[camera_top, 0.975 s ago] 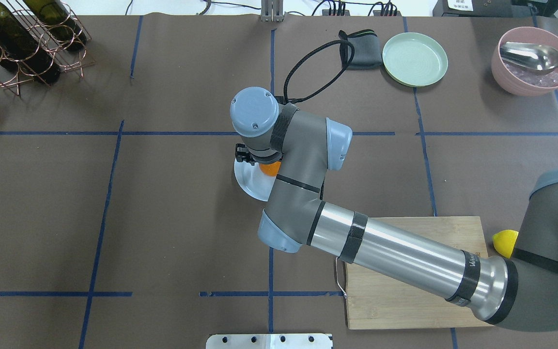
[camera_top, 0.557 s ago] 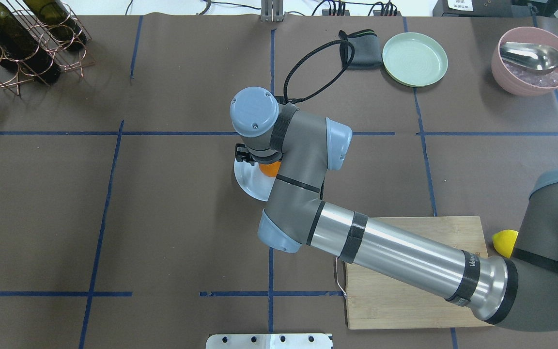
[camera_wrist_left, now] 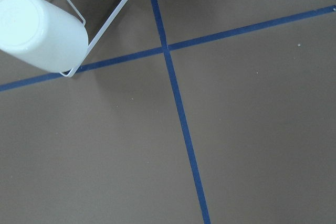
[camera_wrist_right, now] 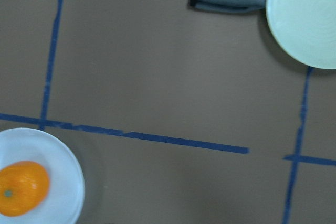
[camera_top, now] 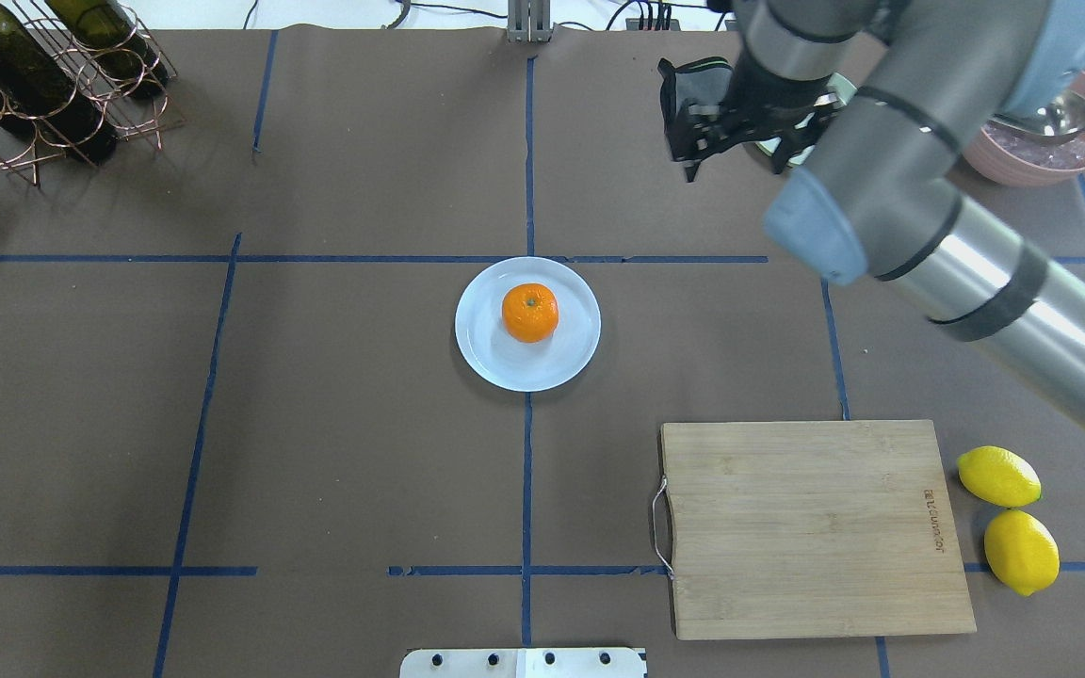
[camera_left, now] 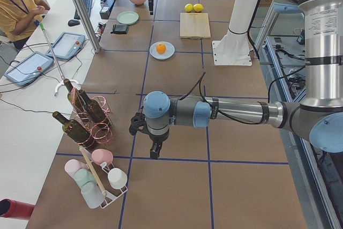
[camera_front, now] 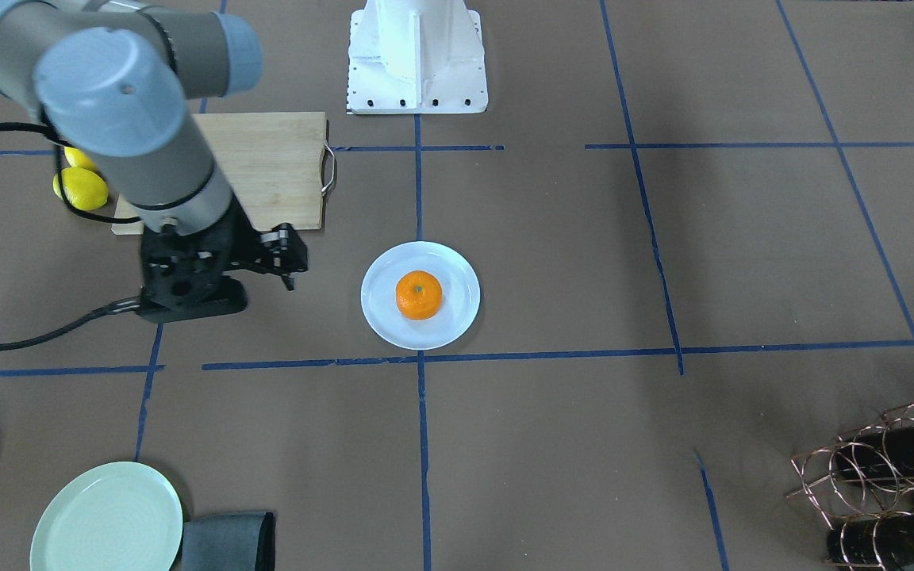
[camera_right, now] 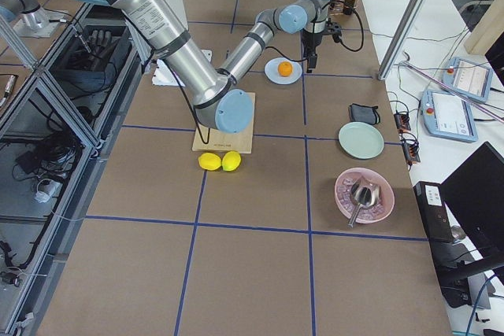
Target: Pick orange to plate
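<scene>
**Orange on plate; right jaws open and well clear**

1. The orange (camera_top: pixel 530 313) sits on the plate (camera_top: pixel 491 363), a little off its middle, with the stem dot up. It lies wholly inside the rim and nothing else touches it.

2. My right gripper (camera_top: pixel 733 155) hangs above the table (camera_top: pixel 335 452), well apart from the plate. It is on the plate's far side from my base, toward my right. Its jaws stand apart and hold nothing. That wrist's camera looks straight down and catches the plate's edge and the orange in one lower corner.

3. My left gripper (camera_left: pixel 154 151) points down over the table, well apart from the plate at my left end. It is near a cup rack (camera_left: pixel 96 178). It shows only in the side view, so I cannot tell how its jaws stand. Its wrist camera shows brown table, crossed blue tape (camera_wrist_left: pixel 178 108) and a white cup (camera_wrist_left: pixel 39 30) in the rack's corner.

4. Surroundings, placed from the plate:
- A wooden board (camera_top: pixel 816 527) lies nearer my base and to my right.
- Two lemons (camera_top: pixel 998 476) lie just beside each other beyond the board's right edge.
- A mint plate (camera_front: pixel 108 519) and a dark cloth (camera_front: pixel 227 542) lie side by side on the far side, to my right.
- A pink bowl (camera_right: pixel 364 194) holding a metal spoon (camera_right: pixel 362 193) stands further right again.
- A wire bottle rack (camera_top: pixel 43 85) stands on the far side, well to my left.
</scene>
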{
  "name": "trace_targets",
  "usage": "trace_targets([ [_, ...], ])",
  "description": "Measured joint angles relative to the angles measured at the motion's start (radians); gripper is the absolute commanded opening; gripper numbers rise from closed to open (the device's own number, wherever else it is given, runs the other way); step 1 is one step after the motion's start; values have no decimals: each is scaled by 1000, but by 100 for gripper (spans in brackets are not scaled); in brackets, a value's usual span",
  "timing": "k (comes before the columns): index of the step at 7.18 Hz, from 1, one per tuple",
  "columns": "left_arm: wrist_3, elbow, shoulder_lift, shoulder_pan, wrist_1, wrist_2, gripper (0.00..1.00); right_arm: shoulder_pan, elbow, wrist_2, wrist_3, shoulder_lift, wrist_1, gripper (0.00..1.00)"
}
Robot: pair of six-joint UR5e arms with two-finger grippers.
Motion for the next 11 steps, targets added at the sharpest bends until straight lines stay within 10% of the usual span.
trace_targets([
  [5, 8, -11, -9, -2, 47, -7, 100, 421, 83, 164, -811, -460, -26, 100],
  [11, 8, -18, -15, -2, 51, 1, 100, 618, 87, 177, -887, -875, 177, 100],
])
